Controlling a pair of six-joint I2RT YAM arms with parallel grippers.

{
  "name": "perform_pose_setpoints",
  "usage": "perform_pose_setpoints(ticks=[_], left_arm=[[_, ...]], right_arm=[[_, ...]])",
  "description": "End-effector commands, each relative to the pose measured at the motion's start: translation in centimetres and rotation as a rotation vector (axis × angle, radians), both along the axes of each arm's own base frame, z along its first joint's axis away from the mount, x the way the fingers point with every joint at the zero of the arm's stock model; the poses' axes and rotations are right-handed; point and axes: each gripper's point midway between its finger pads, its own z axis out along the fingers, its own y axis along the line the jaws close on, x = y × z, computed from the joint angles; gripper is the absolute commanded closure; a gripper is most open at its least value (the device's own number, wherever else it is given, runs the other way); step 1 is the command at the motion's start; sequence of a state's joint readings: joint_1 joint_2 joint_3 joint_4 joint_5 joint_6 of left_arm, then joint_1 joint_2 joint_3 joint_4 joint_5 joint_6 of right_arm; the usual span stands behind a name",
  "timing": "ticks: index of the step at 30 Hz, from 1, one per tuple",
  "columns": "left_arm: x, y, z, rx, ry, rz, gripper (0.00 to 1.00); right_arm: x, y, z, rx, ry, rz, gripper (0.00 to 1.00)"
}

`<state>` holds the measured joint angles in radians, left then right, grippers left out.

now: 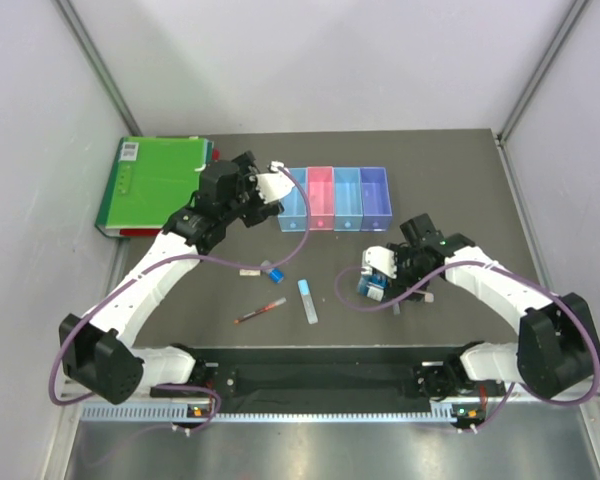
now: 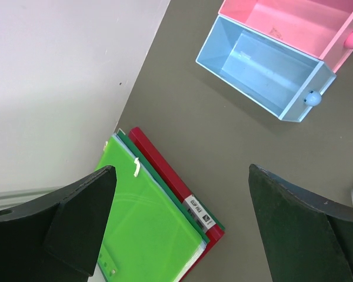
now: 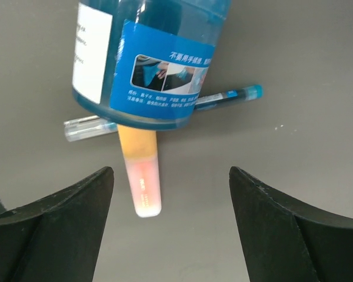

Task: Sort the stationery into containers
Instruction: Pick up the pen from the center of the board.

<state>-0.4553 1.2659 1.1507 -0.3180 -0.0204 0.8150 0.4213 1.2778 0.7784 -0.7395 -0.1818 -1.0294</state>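
The four joined bins stand at the table's back middle. The light blue end bin and the pink bin look empty in the left wrist view. My left gripper is open and empty, held high, left of the bins. My right gripper is open and closing around the pink end of the orange-pink marker, beside the blue-white jar. The jar hides part of the orange-pink marker and the dark teal pen. The red pen, the pale blue stick, the blue cap and the white block lie at the front middle.
A big green binder lies at the back left, by the left wall. Purple cables hang from both arms over the table. Grey walls stand on three sides.
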Motion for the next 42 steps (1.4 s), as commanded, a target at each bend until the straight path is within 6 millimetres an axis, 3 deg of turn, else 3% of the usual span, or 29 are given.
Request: perform_pose_setpoints(ticks=[1,12,20,22,26,27,32,36,42], left_arm=[[0.5,0.0,2.4,-0.013,-0.054,0.018,0.01],[0.5,-0.2,2.5,-0.006,-0.061,0.022,0.01],[0.5,0.0,2.5,0.001,-0.066,0.028,0.01],[0.5,0.0,2.5,0.002,-0.068,0.027,0.01],[0.5,0.2,2.4,0.011,-0.07,0.026,0.01],[0.5,0.1,2.4,0.012,-0.071,0.026,0.01],[0.4,0.0,2.2,0.01,-0.071,0.017,0.01],[0.4,0.0,2.4,0.003,-0.075,0.019,0.01],[0.5,0.1,2.7,-0.015,-0.095,0.03,0.01]], right_arm=[[0.8,0.6,-0.4,0.024,-0.029,0.027,0.22],[0.7,0.8,-2.0,0.014,0.009,0.035,0.29],[0.0,0.8,-3.3,0.003,0.044,0.034,0.41],[-0.3,0.7,-3.5,-0.002,0.05,0.033,0.48],[-0.7,0.3,-3.7,-0.017,0.053,0.03,0.83],[-0.8,0.3,-3.7,-0.019,0.054,0.03,0.87],[-0.8,0.0,-2.6,-0.015,0.025,0.021,1.0],[-1.2,-0.2,-1.3,-0.011,0.01,0.018,1.0],[-0.7,0.4,2.8,0.057,-0.075,-0.007,1.0]])
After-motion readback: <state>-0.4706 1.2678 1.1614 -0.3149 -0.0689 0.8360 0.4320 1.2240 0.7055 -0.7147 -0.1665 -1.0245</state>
